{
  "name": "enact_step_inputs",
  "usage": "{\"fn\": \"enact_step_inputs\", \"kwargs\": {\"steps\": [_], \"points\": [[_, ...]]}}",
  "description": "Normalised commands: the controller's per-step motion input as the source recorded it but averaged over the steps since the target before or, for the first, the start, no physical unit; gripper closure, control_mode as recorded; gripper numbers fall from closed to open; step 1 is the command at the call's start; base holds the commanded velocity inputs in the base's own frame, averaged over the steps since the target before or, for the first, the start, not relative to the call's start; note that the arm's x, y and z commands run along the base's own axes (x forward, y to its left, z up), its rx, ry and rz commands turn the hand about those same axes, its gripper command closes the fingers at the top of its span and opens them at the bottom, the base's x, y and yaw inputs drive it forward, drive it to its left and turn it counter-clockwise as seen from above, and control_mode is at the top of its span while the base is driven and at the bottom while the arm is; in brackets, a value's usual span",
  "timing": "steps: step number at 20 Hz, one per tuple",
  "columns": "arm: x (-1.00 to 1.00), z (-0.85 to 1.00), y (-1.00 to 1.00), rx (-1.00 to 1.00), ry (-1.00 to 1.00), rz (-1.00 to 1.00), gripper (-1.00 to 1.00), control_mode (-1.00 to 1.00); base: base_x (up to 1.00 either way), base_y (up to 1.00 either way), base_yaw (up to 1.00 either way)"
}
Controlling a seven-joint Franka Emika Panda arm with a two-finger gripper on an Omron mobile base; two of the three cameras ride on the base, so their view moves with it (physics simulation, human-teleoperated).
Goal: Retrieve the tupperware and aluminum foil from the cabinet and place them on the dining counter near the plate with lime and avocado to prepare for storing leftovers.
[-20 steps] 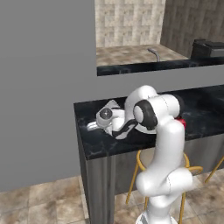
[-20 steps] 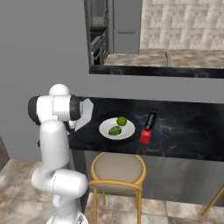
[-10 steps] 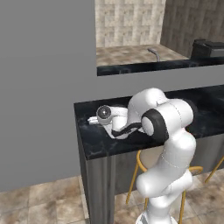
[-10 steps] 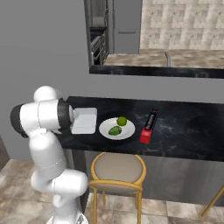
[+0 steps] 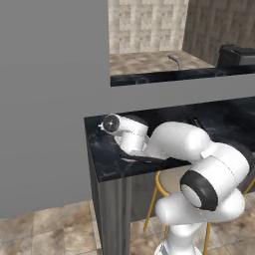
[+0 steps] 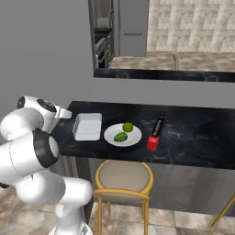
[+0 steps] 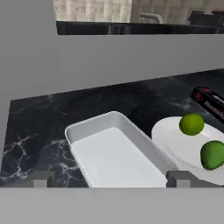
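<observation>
The tupperware (image 6: pixel 87 126), a pale empty tub, lies flat on the dining counter (image 6: pixel 193 151) just left of the white plate (image 6: pixel 111 133). That plate carries the lime (image 6: pixel 128 126) and the avocado (image 6: pixel 120 137). Right of the plate lies the aluminum foil (image 6: pixel 156 131), red end toward the front. My gripper (image 7: pixel 111 179) is open and holds nothing. Its fingertips (image 7: pixel 41 178) stand wide apart at the near end of the tupperware (image 7: pixel 116 151). The plate (image 7: pixel 175 140), lime (image 7: pixel 191 124), avocado (image 7: pixel 213 154) and foil (image 7: pixel 210 101) sit to the right. The cabinet is out of view.
A yellow-legged stool (image 6: pixel 123 179) stands under the counter below the plate. A grey wall rises close on the left. Behind the counter a raised ledge fronts a back worktop with a faucet (image 5: pixel 175 60) and a black toaster (image 5: pixel 238 55). My arm covers the counter's middle in the left base view.
The tupperware has come down flat onto the counter left of the plate. My jaws opened off it and the hand drew back to the left.
</observation>
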Motion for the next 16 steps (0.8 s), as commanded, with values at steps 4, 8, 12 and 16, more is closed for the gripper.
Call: {"fn": "enact_step_inputs", "kwargs": {"steps": [4,8,12,16], "points": [[-1.00,0.83,0.00,0.00,-0.09,-0.11,-1.00,-1.00,0.00,0.00,0.00],[-1.00,0.83,-0.23,0.00,-0.07,-0.06,-1.00,-1.00,0.00,0.00,0.00],[-0.86,0.60,-0.55,0.03,-0.15,0.00,-1.00,-1.00,0.00,0.00,0.00],[-0.51,0.17,-0.92,0.17,-0.15,0.07,-1.00,-1.00,0.00,0.00,0.00]]}}
